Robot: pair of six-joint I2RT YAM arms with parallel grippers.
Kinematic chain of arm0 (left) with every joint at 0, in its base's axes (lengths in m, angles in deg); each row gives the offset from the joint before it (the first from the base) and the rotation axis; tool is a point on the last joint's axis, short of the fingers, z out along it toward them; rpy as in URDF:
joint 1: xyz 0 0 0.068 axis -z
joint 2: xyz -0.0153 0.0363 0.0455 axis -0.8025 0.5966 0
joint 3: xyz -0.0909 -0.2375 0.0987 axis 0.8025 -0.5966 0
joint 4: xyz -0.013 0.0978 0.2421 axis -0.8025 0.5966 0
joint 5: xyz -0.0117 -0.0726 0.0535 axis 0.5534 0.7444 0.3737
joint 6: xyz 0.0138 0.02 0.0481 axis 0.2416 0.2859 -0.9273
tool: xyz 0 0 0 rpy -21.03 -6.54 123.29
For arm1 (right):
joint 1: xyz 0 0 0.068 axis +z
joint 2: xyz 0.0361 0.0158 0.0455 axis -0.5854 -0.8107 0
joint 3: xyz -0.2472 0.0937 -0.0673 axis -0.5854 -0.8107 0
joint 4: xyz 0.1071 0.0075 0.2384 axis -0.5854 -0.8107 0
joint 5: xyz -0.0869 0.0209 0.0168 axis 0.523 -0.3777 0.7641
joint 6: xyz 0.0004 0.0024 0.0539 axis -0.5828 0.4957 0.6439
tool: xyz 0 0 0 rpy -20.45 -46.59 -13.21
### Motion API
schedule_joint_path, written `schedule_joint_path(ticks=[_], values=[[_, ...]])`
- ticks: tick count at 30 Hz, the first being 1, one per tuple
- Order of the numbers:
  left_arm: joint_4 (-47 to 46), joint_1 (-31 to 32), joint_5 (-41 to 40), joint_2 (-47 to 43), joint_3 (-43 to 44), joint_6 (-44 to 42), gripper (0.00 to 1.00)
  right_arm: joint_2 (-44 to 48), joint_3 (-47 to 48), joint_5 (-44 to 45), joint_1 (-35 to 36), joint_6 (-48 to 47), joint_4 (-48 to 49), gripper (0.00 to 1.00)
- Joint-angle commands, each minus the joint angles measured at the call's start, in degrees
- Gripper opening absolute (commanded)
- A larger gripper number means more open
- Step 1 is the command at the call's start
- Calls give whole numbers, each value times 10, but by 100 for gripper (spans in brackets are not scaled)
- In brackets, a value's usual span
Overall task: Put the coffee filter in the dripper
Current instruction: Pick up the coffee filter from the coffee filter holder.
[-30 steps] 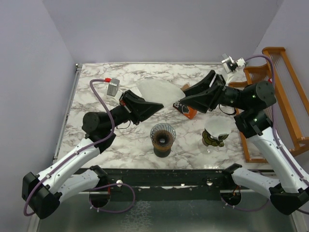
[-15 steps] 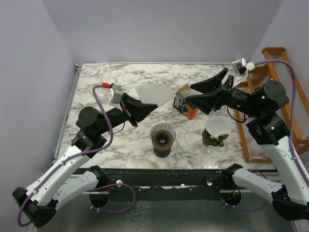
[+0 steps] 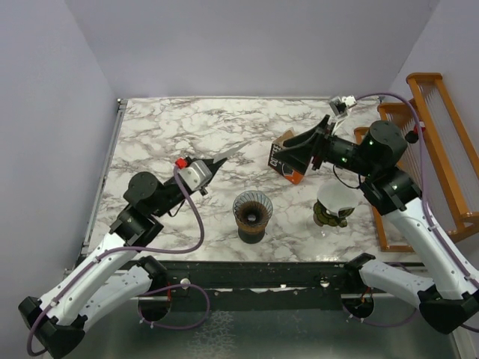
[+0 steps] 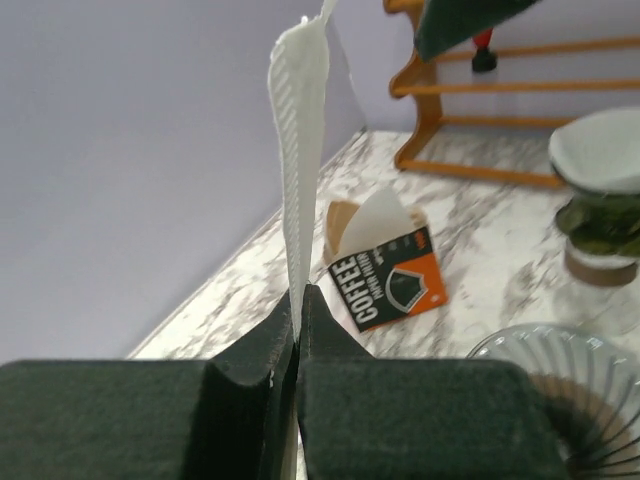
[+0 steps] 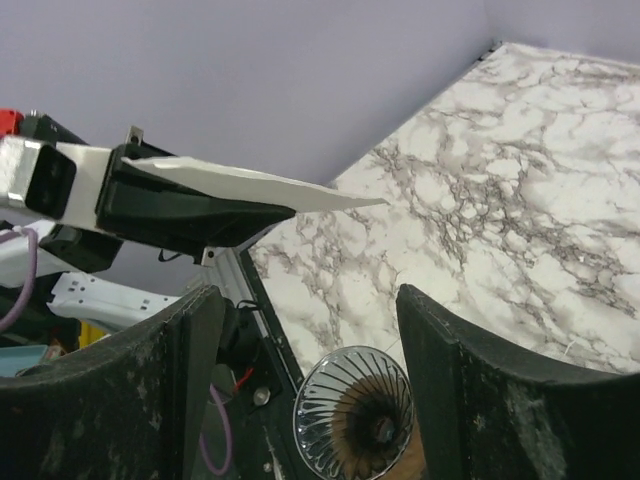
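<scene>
- Right gripper [image 5: 310, 295]: jaws have swung wide apart within the last second, with nothing between them. It has let go of the coffee filter [image 4: 298, 150].
- Left gripper [image 4: 297, 300]: clamped tight on the filter's lower edge, and now its only holder.
- The filter has gone from broad face up to edge-on in the overhead view and has been drawn leftward, away from the right gripper. The cone is pressed flat.
- Position: in the air, beyond and left of the dripper [image 3: 252, 208] — not over it.
- Reading: the release is done and the carry to the dripper remains — the flat cone probably needs spreading to seat.
</scene>
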Motion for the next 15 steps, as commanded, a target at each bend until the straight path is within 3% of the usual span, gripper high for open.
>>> schedule_joint_path(ticks=[1, 4, 9, 15], values=[[-9, -2, -18, 12, -23, -169, 0, -28, -2, -2, 3, 43, 18, 74], [-6, -2, -4, 25, -21, -263, 0, -30, -36, -16, 4, 100, 78, 71], [-89, -2, -5, 30, -62, -393, 0, -21, -78, 11, 22, 174, 149, 71], [-136, -2, -16, 51, -72, -452, 0, -28, -102, 54, 63, 252, 198, 71]])
